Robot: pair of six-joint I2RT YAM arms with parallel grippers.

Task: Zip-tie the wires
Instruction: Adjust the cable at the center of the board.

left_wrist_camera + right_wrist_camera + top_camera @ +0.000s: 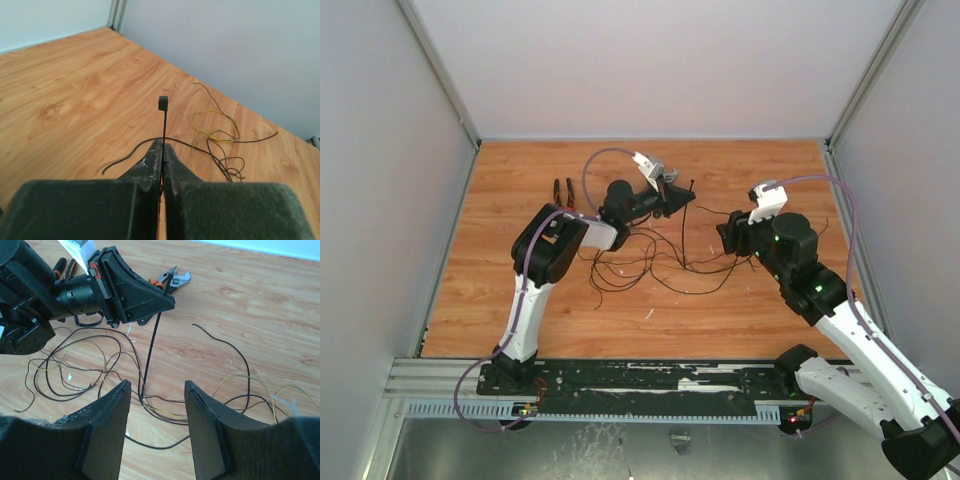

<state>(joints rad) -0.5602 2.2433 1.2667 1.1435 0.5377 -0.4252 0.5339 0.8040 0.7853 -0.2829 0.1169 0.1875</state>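
One wooden table (500,290), pale walls (650,60), loose wires (658,262)

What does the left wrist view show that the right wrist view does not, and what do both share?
Only the left wrist view: the square head of the thin black plastic zip tie, plain above the shut left gripper. Only the right wrist view: the open right gripper, orange-handled metal pliers, and the strip's long tail hanging toward the thin dark and yellow wires. Both: the zip tie clamped in the left gripper, and wires looped loosely on the wooden table.
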